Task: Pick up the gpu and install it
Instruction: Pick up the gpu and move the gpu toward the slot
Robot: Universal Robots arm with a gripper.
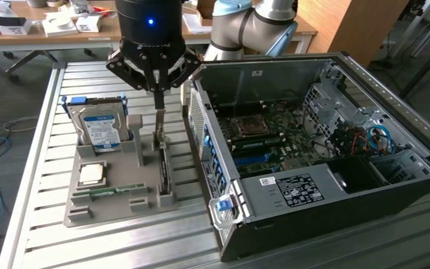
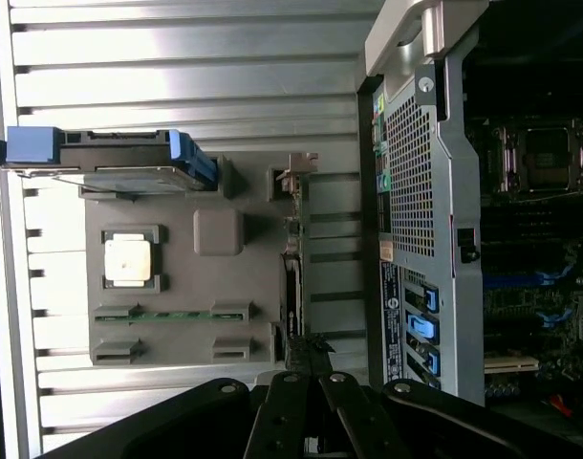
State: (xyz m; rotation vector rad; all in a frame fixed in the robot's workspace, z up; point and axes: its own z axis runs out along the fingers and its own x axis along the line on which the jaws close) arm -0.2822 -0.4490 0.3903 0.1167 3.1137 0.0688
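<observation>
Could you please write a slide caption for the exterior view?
Closed end effector at the top edge of the gpu, standing edge-on in the gray holder beside the open computer case.

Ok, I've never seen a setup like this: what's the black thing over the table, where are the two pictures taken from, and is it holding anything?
The black thing is a gripper on a robot arm. One picture comes from a camera off the arm, the other from a camera on the wrist, looking down past the fingers. On the slatted metal table sits a grey holder with computer parts: a hard drive, a processor chip, a green memory stick and the gpu, standing on edge. On the exterior view's right is an open computer case. The gripper is shut and seems to pinch the gpu's top edge; the card sits in its slot.
</observation>
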